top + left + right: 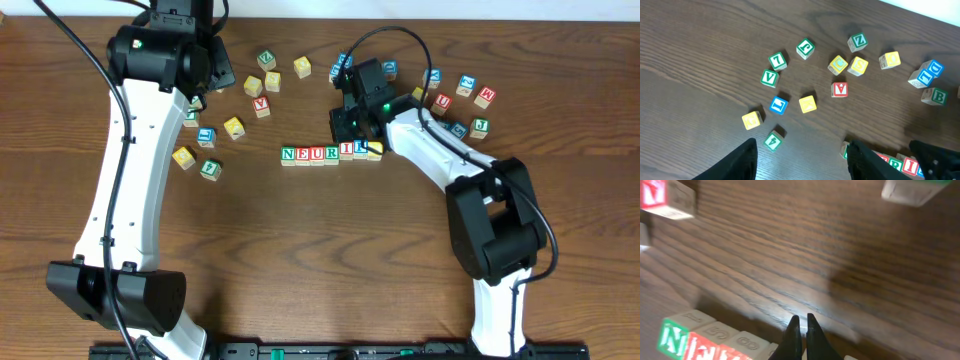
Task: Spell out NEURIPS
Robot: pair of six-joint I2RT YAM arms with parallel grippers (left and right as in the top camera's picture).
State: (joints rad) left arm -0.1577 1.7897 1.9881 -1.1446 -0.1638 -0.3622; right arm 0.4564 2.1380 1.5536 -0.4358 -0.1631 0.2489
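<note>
Overhead, on the dark wood-grain table (300, 260), a row (317, 154) of small wooden cubes reads N E U R I in green and red. Its right end, with a yellow-topped cube (375, 152), lies partly under the right arm's black wrist (362, 100), so no letters can be read there. Loose cubes are scattered on both sides. From the left wrist, the left pincer (805, 161) stands apart, with only bare table between its black fingers. Beyond it lie a green V (769, 77), a green J (805, 48), a green Z (858, 41) and a green B (935, 96). The row is cut off at the bottom edge, showing R and I. From the right wrist, the right pincer (800, 332) is pressed together and holds nothing. The blurred N cube (672, 339) sits at lower left, with pale embossed sides.
</note>
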